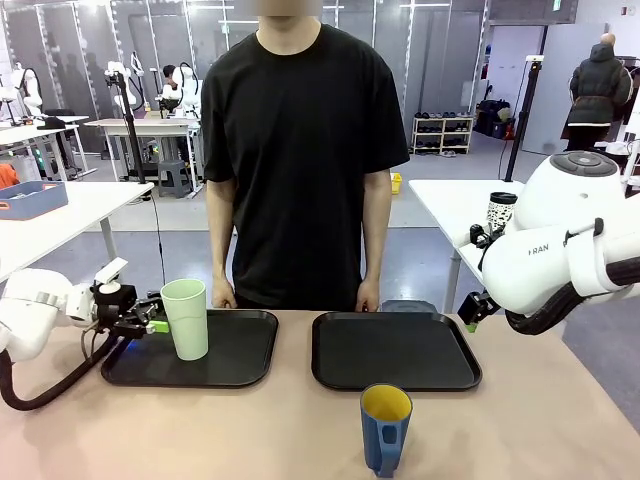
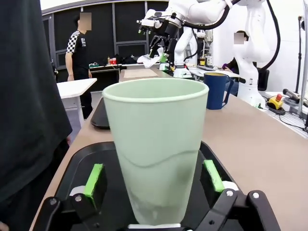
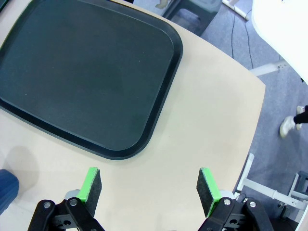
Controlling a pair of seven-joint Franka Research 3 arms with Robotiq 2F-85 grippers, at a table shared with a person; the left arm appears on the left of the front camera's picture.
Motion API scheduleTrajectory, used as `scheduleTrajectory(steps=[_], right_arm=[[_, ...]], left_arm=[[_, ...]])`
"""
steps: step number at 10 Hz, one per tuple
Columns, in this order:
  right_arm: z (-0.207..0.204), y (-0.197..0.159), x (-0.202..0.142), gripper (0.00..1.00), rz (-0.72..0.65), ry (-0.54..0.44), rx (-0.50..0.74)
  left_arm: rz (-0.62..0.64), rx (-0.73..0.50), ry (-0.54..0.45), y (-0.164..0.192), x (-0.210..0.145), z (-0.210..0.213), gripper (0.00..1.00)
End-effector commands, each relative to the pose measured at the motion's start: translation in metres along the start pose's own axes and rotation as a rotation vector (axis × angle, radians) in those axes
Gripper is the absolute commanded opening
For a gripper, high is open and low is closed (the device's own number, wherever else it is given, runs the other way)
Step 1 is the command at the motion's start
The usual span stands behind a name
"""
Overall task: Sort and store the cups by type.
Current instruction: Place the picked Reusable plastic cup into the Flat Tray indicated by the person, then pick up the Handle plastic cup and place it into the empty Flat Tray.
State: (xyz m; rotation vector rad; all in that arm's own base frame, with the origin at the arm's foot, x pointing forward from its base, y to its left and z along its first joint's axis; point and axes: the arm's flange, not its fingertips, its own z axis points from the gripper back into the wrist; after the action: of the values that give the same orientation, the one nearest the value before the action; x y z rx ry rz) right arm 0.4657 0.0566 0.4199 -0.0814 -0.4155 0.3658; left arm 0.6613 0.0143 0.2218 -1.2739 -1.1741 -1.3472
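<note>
Closest in, the blue mug (image 1: pixel 385 430) stands upright on bare table just in front of the right tray (image 1: pixel 395 352), so it isn't sorted yet. The right gripper (image 3: pixel 149 185) hangs wide open and empty beside that tray. Further back, the green tumbler (image 1: pixel 185 318) is upright on the left tray (image 1: pixel 240 362), with the left gripper (image 2: pixel 153 175) spread around it, pads not touching. It looks tall and light, so I reckon one skewed pad could tip it toward the person's hand (image 1: pixel 222 297)

Robotics laboratory, open hall. Evidence: white robot arm (image 1: pixel 560 255) at a tan table (image 1: pixel 250 430); white worktables (image 1: pixel 70 205) in rows; grey panelled partitions (image 1: pixel 420 50); emergency-stop button (image 2: pixel 275 101); shelf rack (image 1: pixel 443 135).
</note>
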Motion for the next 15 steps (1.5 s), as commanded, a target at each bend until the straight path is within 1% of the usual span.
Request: scheduleTrajectory(steps=[1, 5, 6, 9, 10, 15], right_arm=[[-0.001, 0.000, 0.000, 1.00, -0.002, 0.000, 0.001], [-0.001, 0.000, 0.000, 1.00, -0.002, 0.000, 0.001], [-0.001, 0.000, 0.000, 1.00, -0.002, 0.000, 0.001], [-0.001, 0.000, 0.000, 1.00, -0.002, 0.000, 0.001], [-0.001, 0.000, 0.000, 1.00, -0.002, 0.000, 0.001], [-0.001, 0.000, 0.000, 1.00, -0.002, 0.000, 0.001]], left_arm=[[0.012, 0.048, 0.014, -0.013, 0.012, 0.014, 1.00], [-0.006, 0.178, 0.055, -0.053, 0.034, 0.066, 1.00], [-0.014, 0.190, 0.055, -0.057, 0.039, 0.071, 1.00], [-0.031, 0.214, 0.061, -0.059, 0.044, 0.075, 1.00], [-0.002, 0.167, 0.051, -0.056, 0.041, 0.088, 1.00], [-0.002, 0.167, 0.051, -0.056, 0.041, 0.088, 1.00]])
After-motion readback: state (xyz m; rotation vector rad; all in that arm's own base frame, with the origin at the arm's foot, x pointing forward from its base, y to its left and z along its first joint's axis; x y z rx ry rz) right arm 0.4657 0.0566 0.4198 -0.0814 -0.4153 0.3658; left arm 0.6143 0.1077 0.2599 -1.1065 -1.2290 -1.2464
